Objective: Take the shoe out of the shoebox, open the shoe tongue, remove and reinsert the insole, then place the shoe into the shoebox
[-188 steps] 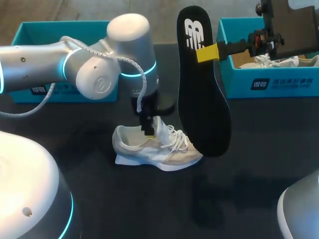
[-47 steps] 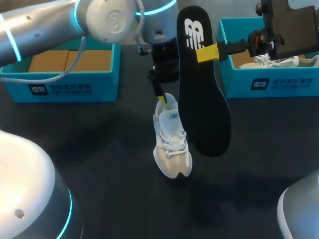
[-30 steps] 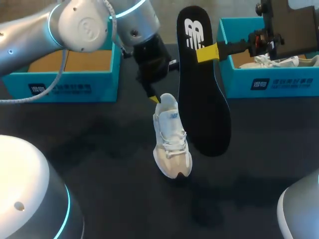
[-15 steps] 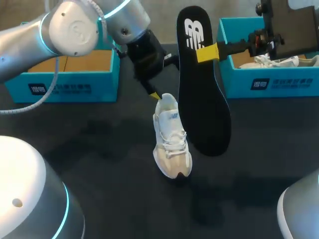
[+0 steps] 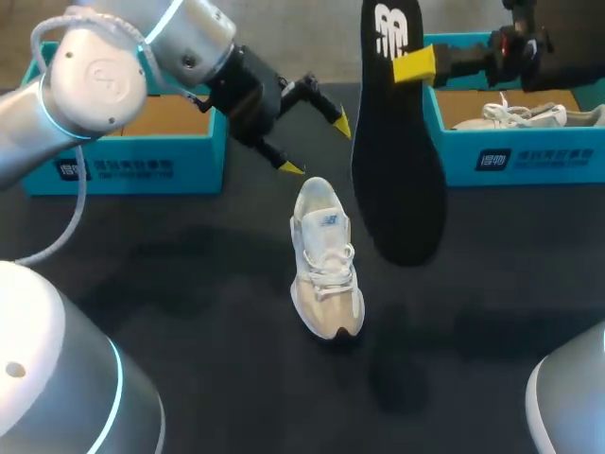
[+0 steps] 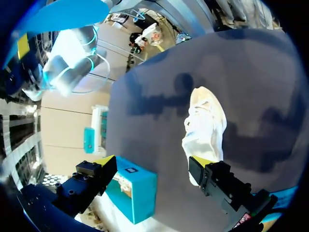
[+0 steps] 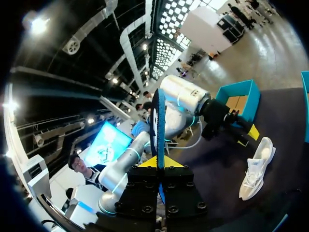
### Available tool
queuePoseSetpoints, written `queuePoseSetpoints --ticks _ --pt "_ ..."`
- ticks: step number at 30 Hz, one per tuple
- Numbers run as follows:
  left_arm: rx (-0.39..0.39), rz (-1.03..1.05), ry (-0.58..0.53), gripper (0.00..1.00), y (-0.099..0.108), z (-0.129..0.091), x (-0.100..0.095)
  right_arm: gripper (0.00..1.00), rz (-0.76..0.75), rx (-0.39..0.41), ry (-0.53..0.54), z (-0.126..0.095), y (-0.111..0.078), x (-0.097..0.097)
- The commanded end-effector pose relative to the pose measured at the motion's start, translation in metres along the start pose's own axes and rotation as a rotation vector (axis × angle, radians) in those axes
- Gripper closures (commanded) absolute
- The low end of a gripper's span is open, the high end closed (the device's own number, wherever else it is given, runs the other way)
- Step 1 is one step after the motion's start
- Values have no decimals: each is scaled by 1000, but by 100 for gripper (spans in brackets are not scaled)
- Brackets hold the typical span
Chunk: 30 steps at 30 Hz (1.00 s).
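A pale shoe lies on a dark table, outside both boxes, with its toe toward the near edge and its heel toward the far side. Just beyond the heel hovers the left gripper. Its fingers are spread wide, holding nothing and clear of the shoe. Right of the shoe and raised above it hangs a black insole, upright and pinched near its upper end between the right gripper's yellow tips. Beyond the shoe to its left sits the open teal left box. Beyond it to the right is the teal right box, with a second shoe inside.
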<state>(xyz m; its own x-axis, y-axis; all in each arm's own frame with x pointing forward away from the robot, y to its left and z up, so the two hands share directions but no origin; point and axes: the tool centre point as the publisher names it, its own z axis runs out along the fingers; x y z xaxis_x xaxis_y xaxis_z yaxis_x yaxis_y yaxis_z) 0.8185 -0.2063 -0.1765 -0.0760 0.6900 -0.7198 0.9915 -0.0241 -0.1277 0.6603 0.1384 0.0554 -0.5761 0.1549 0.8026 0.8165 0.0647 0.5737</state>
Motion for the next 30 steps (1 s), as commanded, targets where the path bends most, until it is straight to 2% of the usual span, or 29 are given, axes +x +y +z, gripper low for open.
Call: queuePoseSetpoints --ticks 1,7,15,22,30 --pt "8 14 -146 0 1 -9 0 100 25 22 27 5 18 -14" --pt "-7 50 -265 0 2 -26 -16 100 91 52 40 -3 39 -29" --pt "-46 94 -395 0 1 -49 -23 100 186 115 43 -11 62 -54" --pt "-95 125 -526 0 -4 -67 -28 100 303 56 86 -15 73 -81" --pt "-122 135 -646 0 -9 -80 -35 100 426 52 93 -18 84 -116"
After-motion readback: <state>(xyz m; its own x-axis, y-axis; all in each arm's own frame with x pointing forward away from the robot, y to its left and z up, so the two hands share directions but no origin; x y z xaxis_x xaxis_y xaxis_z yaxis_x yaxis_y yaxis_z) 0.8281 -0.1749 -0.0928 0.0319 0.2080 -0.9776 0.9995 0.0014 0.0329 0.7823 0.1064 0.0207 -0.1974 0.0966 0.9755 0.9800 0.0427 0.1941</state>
